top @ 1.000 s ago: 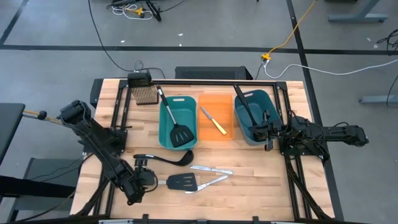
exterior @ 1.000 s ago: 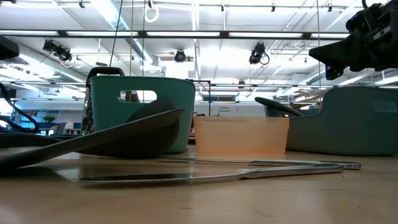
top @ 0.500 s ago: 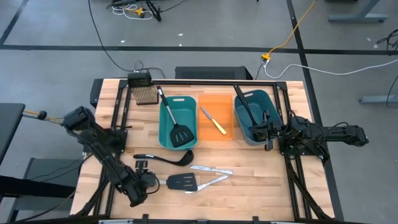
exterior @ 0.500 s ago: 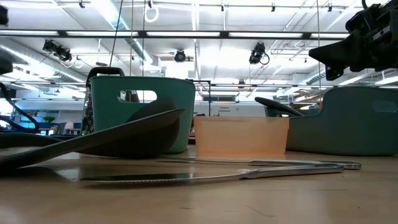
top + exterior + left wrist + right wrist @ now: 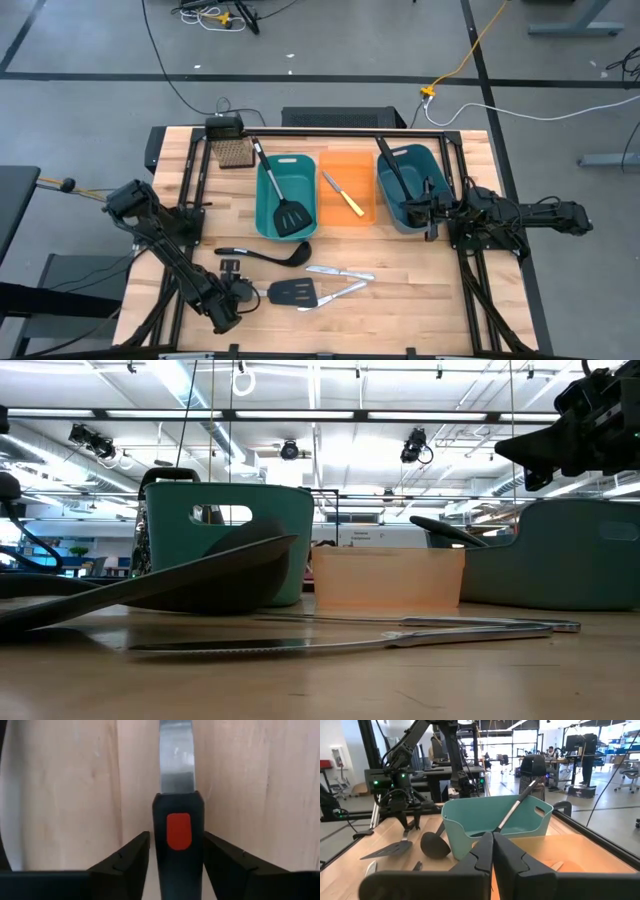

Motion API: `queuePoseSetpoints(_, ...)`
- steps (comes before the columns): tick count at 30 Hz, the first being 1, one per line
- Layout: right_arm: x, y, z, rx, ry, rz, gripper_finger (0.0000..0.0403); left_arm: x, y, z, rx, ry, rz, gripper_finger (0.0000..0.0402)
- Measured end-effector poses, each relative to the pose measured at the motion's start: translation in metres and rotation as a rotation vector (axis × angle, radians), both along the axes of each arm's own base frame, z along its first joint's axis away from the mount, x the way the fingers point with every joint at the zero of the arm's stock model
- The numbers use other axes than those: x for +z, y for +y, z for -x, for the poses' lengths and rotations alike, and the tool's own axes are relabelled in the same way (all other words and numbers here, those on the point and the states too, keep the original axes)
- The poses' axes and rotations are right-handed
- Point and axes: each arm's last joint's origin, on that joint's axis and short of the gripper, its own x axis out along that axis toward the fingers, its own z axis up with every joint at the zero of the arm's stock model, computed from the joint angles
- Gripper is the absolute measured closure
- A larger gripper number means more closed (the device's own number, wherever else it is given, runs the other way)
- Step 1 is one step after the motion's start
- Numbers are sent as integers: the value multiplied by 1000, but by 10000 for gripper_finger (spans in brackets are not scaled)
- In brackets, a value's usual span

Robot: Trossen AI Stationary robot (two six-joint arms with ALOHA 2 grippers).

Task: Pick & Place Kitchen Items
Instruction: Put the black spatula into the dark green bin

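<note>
A black slotted spatula point(image 5: 293, 292) lies flat on the table near its front edge, its red-marked handle point(image 5: 178, 829) pointing toward the table's left. My left gripper point(image 5: 238, 291) points down over that handle, open, with one finger point(image 5: 132, 856) close on each side of it. A black ladle point(image 5: 272, 255) and two silver knives point(image 5: 341, 272) lie flat nearby. My right gripper point(image 5: 432, 212) is shut and level at the table's right, above the right teal bin point(image 5: 410, 205). My left gripper comes from above, fingers pointing down and lying across the spatula handle near its free end point(image 5: 178, 865). The fingers stand hard by its two sides; I cannot tell whether they touch it. The spatula lies flat on the table.
The left teal bin point(image 5: 268, 205) holds a black spatula point(image 5: 290, 212). The orange bin point(image 5: 362, 175) holds a yellow-handled knife point(image 5: 346, 198), and the right teal bin a black ladle point(image 5: 392, 166). A metal grater point(image 5: 231, 150) stands at the far left. Bare wood lies at the near right.
My left gripper has come down toward the spatula's handle, the arm folding lower over the table's near left corner. The spatula, the ladle and the knives lie where they were.
</note>
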Motion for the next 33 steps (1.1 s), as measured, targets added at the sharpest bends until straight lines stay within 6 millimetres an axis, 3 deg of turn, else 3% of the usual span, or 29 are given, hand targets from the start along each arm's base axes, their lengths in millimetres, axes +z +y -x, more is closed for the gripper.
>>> queuePoseSetpoints(4,0,0,0,0,1,1,385,0,0,0,-2,6,6,281)
queuePoseSetpoints(17,0,0,0,1,2,2,385,8,-5,-3,-68,-17,-16,284)
queuePoseSetpoints(28,0,0,0,1,2,2,385,50,-6,-8,-108,-132,-79,284)
queuePoseSetpoints(33,0,0,0,0,2,3,385,89,-2,-10,-144,-254,-207,284)
